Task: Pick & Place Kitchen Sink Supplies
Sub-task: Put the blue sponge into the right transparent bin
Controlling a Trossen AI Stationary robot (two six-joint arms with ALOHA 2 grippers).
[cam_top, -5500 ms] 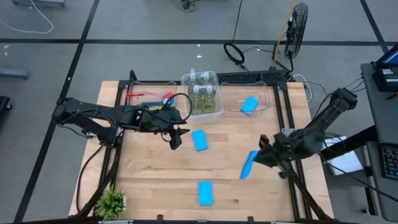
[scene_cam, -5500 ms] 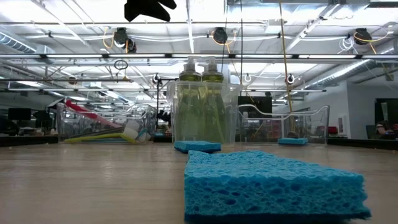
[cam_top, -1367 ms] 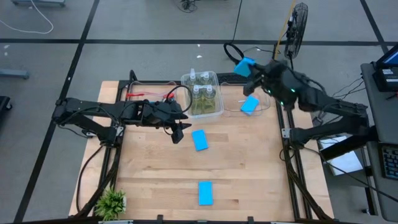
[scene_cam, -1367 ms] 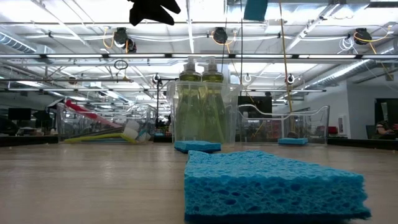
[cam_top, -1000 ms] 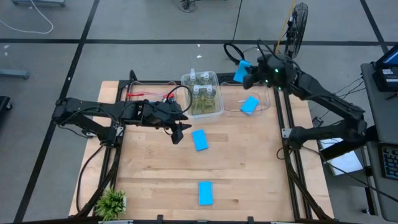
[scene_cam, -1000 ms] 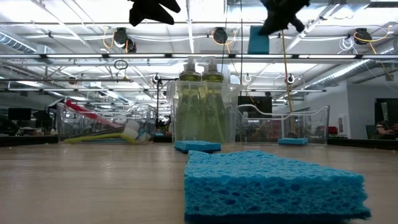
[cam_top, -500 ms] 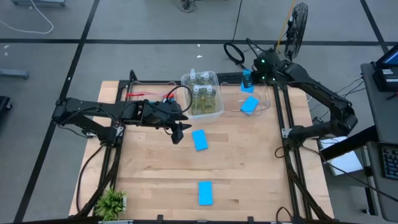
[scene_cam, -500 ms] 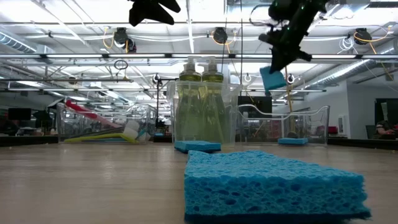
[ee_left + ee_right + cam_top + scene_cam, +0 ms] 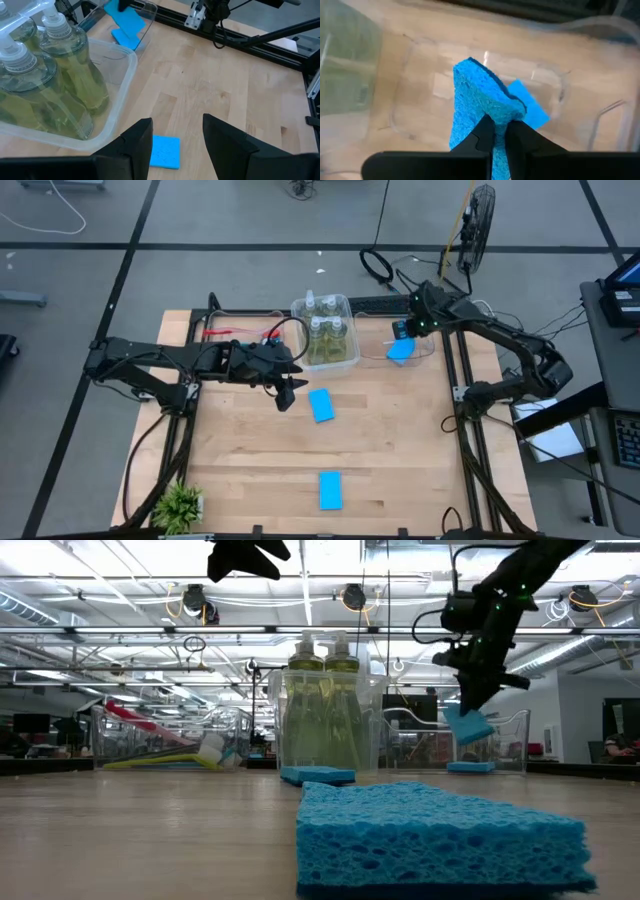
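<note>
The right wrist view shows the right gripper (image 9: 499,131) pinching a blue sponge (image 9: 481,111) above the clear bin (image 9: 420,65) that holds another sponge (image 9: 529,107), while the high view shows the left gripper (image 9: 283,394), fingers apart and empty, beside that bin's neighbouring bottle bin (image 9: 345,358).

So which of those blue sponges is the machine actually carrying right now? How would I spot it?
Find the clear bin at the table's far right corner, beside the bin of soap bottles. Just above it, the right end effector pinches one blue sponge. Unlike the others, which lie flat, this one hangs tilted in the air.
</note>
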